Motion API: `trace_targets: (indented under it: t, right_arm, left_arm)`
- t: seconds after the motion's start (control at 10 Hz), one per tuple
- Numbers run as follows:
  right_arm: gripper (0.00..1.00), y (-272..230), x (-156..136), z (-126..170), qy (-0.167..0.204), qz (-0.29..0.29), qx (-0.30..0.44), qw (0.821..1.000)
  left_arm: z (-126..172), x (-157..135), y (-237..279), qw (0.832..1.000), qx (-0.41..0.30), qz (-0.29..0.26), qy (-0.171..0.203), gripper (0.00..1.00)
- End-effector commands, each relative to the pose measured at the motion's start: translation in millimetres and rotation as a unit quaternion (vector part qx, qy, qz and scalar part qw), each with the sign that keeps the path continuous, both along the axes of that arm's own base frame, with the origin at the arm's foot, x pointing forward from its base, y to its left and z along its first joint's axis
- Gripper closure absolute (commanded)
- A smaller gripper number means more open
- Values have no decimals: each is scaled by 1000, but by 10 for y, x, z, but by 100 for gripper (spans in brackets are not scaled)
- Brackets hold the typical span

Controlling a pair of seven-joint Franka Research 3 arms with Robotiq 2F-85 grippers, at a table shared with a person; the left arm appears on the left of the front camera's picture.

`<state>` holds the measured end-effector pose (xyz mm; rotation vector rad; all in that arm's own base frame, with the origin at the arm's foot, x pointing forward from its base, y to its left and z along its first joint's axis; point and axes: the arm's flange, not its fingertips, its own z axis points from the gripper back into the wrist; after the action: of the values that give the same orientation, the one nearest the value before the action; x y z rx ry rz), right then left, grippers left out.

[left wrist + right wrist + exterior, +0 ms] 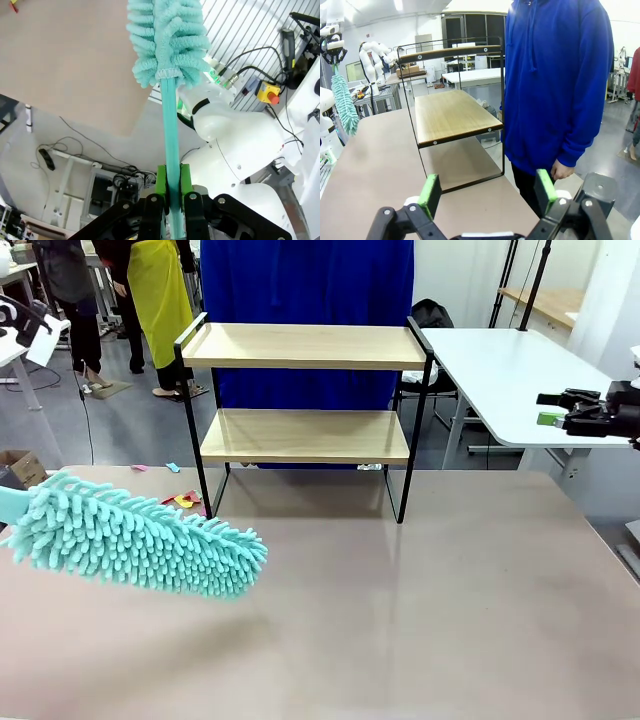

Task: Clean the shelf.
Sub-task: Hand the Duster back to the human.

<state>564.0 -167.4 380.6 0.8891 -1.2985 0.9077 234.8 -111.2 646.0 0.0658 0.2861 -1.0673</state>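
Brown and bare but for a few small coloured scraps, the table [400,620] stretches from the robot's side to the shelf [305,390], which stands at its far edge with both wooden boards vacant; no brand, label or writing can be read on anything. From the left wrist view, the left pincer [172,200] is clenched on the thin teal handle of a fluffy teal duster [130,535], green pads pressed to either side of the stick. The duster's head hangs over the table, on the robot's side of the shelf and left of its front left leg, well apart from it. The right pincer [560,410] is released, its jaws spread wide and gripping nothing, raised to the right of the shelf and clear of it. A person in a blue hoodie [555,80] stands just behind the shelf.
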Motion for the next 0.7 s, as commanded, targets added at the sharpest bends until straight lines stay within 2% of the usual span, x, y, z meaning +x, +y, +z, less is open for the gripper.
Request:
trace_targets:
  t: [0.0, 0.6]
  right_arm:
    - [0, 16, 0, 34, 5, -1, -4, 1000]
    - [0, 0, 0, 0, 0, 0, 0, 1000]
  left_arm:
    - [-37, -16, -15, 1000, -10, -2, -5, 87]
    - [-12, -5, -14, 1000, 0, -3, 0, 87]
